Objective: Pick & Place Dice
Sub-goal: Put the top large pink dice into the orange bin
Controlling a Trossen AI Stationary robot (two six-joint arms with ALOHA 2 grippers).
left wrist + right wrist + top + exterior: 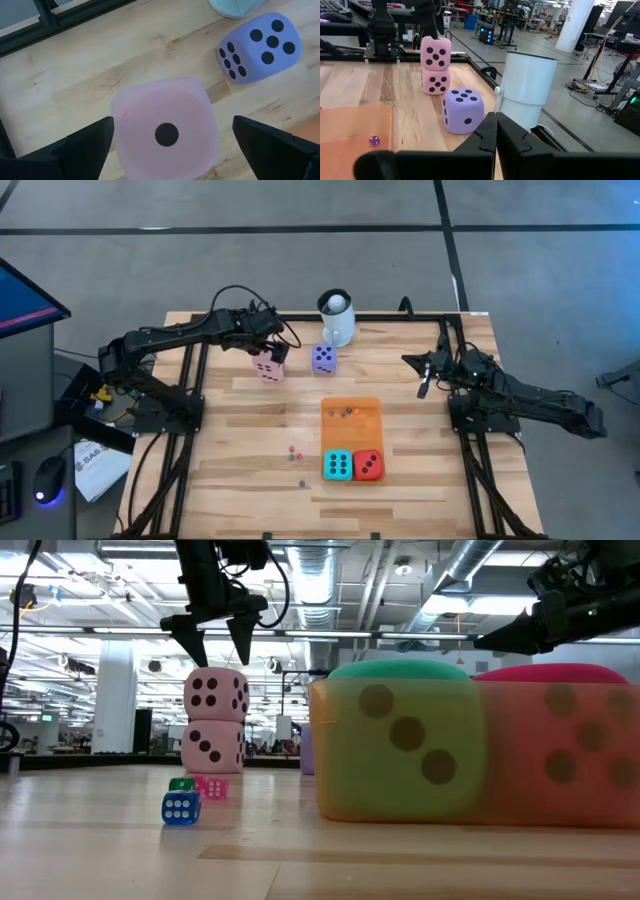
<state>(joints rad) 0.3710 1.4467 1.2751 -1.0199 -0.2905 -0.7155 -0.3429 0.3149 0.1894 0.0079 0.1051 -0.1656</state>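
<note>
Left gripper (212, 640) hovers directly above pink dice stack, fingers spread wide, nothing held. Upper pink die (215, 694) sits on lower pink die (213, 746), at table's 11 o'clock. Purple die (323, 358) just beside stack, at its 3 o'clock, near white mug (336, 319). Teal die (338, 465) and red die (368, 465) touching, in orange bin (351, 415) at 6 o'clock. Right gripper (496, 131) parked at 3 o'clock edge, fingers pressed together, empty.
</note>
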